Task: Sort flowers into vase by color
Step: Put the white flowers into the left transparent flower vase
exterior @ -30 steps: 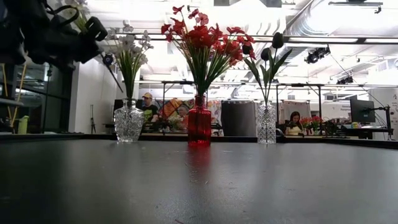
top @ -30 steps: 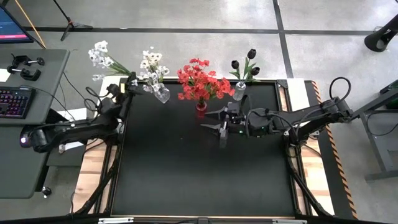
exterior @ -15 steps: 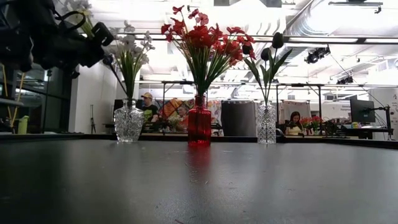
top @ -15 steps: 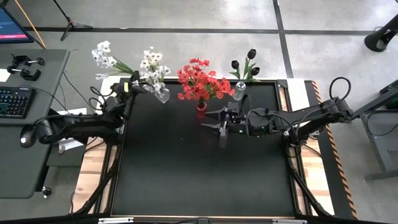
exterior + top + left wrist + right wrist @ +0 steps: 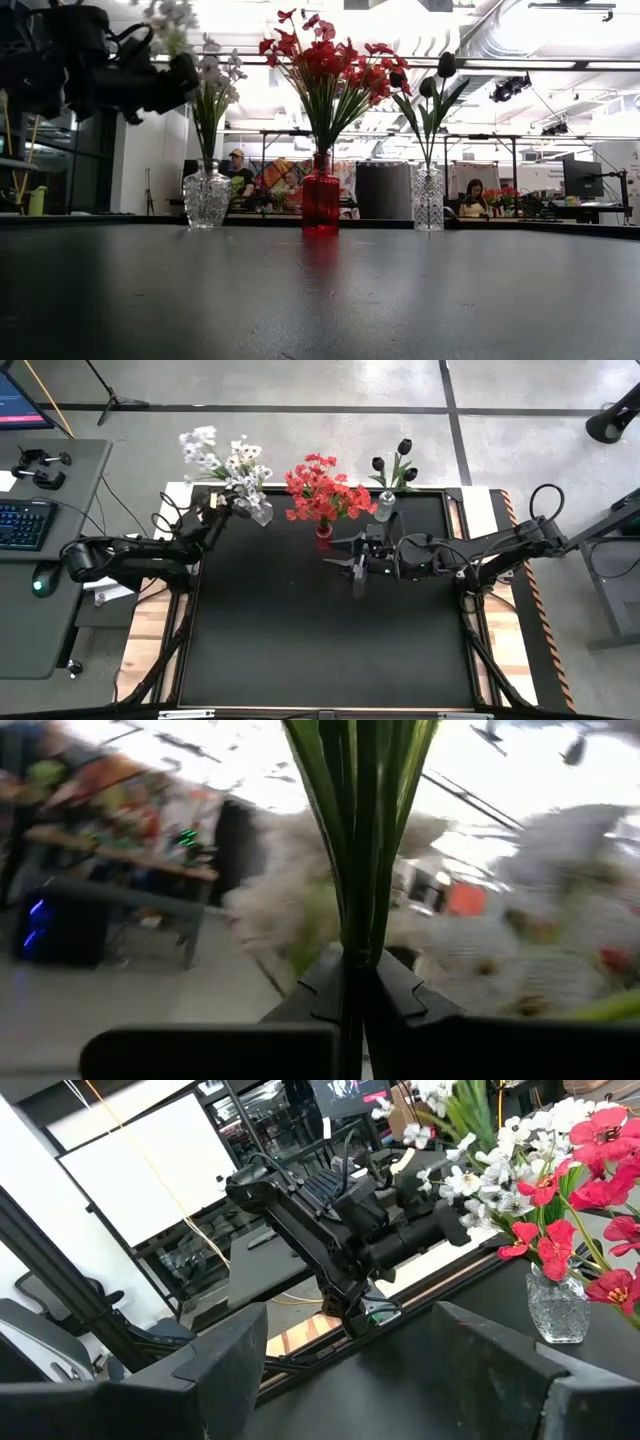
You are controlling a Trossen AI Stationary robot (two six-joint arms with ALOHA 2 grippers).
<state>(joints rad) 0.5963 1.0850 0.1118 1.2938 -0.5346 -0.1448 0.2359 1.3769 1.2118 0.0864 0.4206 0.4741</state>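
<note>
My left gripper (image 5: 220, 506) (image 5: 184, 76) is shut on a white-blossomed spray (image 5: 200, 446), just left of the clear vase (image 5: 260, 513) (image 5: 207, 196) that holds white flowers (image 5: 244, 461). A red vase (image 5: 323, 531) (image 5: 320, 196) holds red flowers (image 5: 320, 489). A second clear vase (image 5: 385, 511) (image 5: 428, 198) holds black flowers (image 5: 400, 458). All three vases stand along the table's far edge. My right gripper (image 5: 354, 566) (image 5: 350, 1350) is open and hovers over the table in front of the red vase. My left gripper pinches the white spray's bundle of green stems (image 5: 356, 935) between its two shut fingers (image 5: 400, 990). The spray is lifted clear of the table. Its stems slant up and away, with the blossoms (image 5: 200, 446) beyond the table's far edge. Its lower end does not show.
The black tabletop (image 5: 320, 640) lies bare in front of the vases. A side desk with a keyboard (image 5: 22, 523) and mouse stands left of the table. People sit at desks in the room behind (image 5: 236, 160).
My left gripper has moved toward the table's right, closer to the vase of white flowers, carrying the white spray with it. The spray's blossoms have swung rightward and now stand next to the white bouquet. My right arm has kept still.
</note>
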